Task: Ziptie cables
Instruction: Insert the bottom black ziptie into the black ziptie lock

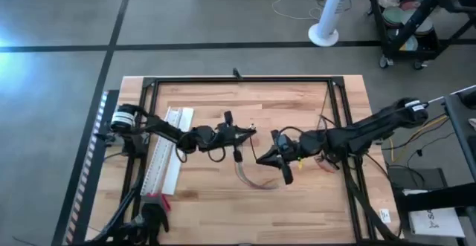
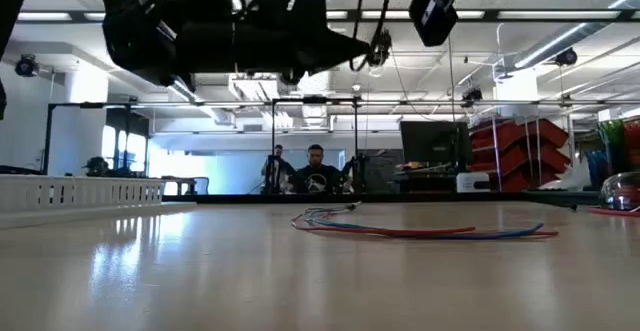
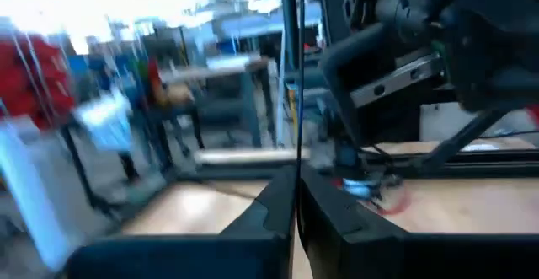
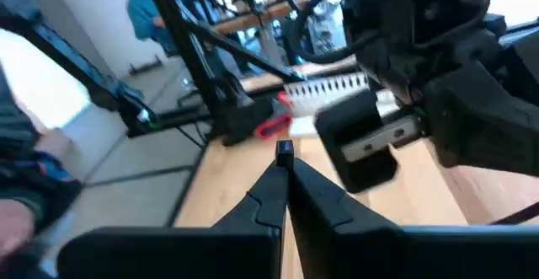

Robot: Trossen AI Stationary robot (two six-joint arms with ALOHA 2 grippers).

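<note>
Currently your left pincer (image 1: 251, 133) and right pincer (image 1: 262, 159), both pressed together on a thin black ziptie (image 3: 297, 102), hover above the cables (image 1: 253, 179) lying mid-surface (image 1: 208, 201).

Both arms reach toward the table's middle, raised above its surface. The left gripper (image 1: 249, 133) points right, its fingers (image 3: 269, 207) pressed together. The right gripper (image 1: 260, 159) points left, fingers (image 4: 274, 186) closed to a tip, near the left one.
</note>
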